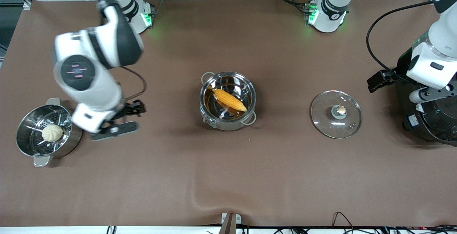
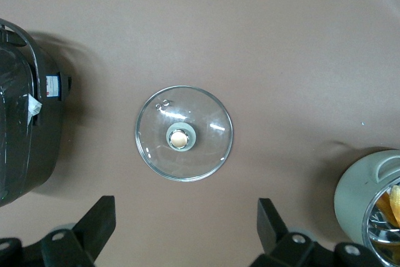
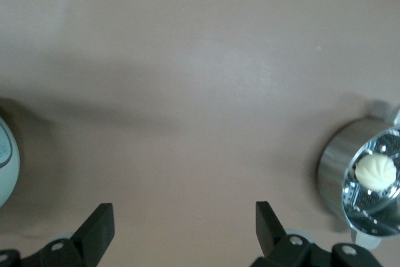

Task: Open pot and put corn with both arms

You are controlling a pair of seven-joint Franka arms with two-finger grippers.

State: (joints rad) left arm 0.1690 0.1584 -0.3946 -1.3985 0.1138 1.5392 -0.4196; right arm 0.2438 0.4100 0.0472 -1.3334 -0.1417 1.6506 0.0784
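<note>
The round glass lid with the copper knob [image 1: 336, 114] lay on the brown bench [image 1: 228, 177], at three o'clock from the shiny steel pot [image 1: 228, 100]. In the pot, the yellow corn cob [image 1: 229, 99] ran ten to four. The left end effector [image 2: 186, 224] hung over bench beside the lid, and the right end effector [image 1: 123, 119] beside the steamer pot [image 1: 44, 134], both with fingers apart and empty.

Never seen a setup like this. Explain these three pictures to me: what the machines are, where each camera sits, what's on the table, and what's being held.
Two white robot arms work at a brown table. One picture looks down from across the table; the other two come from cameras on each wrist. At the centre stands the pot with the corn lying inside. Its glass lid lies on the table toward the left arm's end, near the black cooker. A steamer pot holds a bun. The left gripper hangs open over the table beside the lid; the right gripper, open, is beside the steamer. Neither holds anything.
</note>
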